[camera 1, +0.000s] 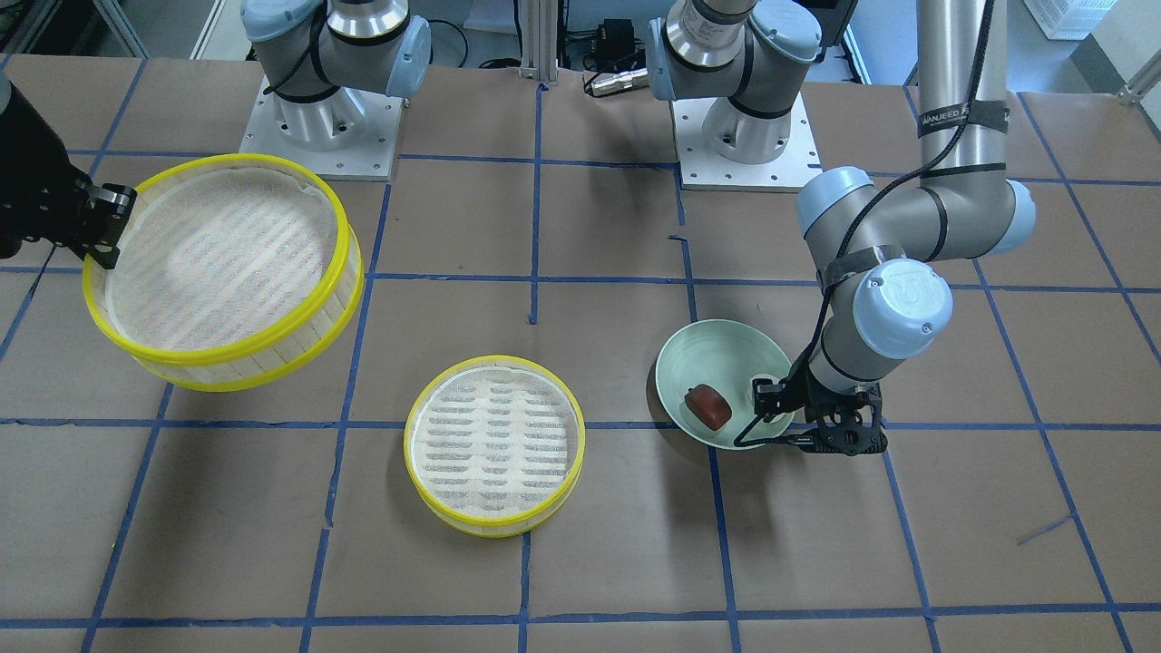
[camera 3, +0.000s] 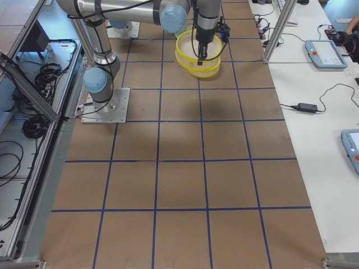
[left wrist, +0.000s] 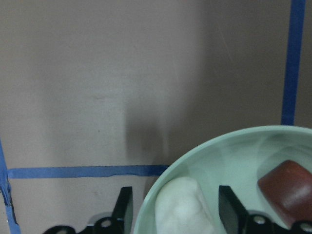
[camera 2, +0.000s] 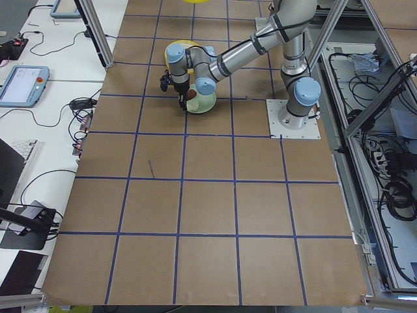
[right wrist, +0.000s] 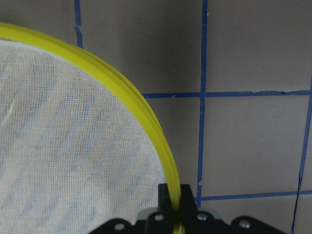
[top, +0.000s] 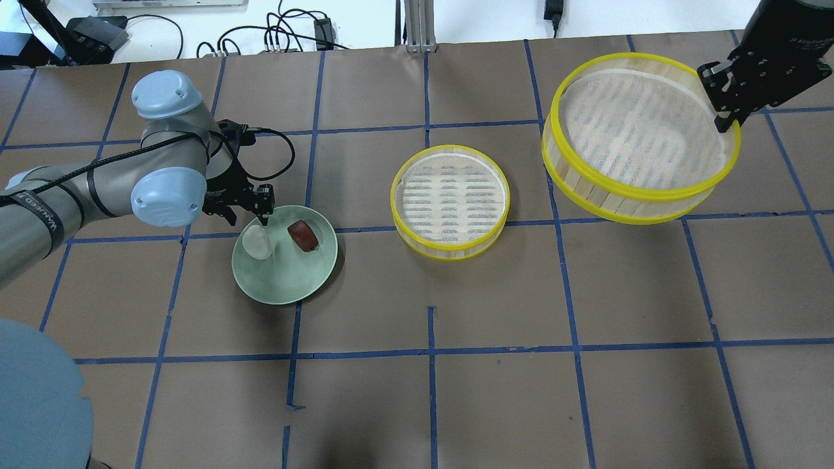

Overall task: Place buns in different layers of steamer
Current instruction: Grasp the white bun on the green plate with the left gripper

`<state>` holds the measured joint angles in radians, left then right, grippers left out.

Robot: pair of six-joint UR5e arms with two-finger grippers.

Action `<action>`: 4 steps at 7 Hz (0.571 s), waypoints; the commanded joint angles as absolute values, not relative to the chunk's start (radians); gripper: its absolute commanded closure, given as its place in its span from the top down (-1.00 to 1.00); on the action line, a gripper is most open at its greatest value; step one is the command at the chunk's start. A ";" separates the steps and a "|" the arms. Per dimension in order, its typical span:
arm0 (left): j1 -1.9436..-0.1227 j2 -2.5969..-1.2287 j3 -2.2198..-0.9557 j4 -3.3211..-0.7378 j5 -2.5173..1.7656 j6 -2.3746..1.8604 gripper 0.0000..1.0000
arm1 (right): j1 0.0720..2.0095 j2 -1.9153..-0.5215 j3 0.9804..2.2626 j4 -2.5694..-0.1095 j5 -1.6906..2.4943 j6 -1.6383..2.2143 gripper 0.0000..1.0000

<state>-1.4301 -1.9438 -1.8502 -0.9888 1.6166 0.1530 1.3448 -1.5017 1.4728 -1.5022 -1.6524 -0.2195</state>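
Left gripper [left wrist: 175,191]: jaws apart astride white bun [left wrist: 183,209], at 9 o'clock on the plate [top: 287,301]; only the wrist view shows this.
Right gripper [right wrist: 174,195]: clamped on yellow rim of raised mesh-lined steamer layer [top: 612,203].

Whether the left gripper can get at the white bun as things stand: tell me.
Likely yes. The open left gripper straddles the white bun on the green plate; the reddish-brown bun lies apart, nothing between.
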 commanded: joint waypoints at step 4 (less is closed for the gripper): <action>-1.436 -1.939 -1.850 -1.032 1.611 0.103 -0.53 | 1.345 -1.496 1.477 -1.503 -1.652 -0.219 -0.84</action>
<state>-1.4364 -1.9395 -1.8538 -1.0285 1.6109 0.1051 1.3453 -1.4970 1.4766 -1.5029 -1.6522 -0.2194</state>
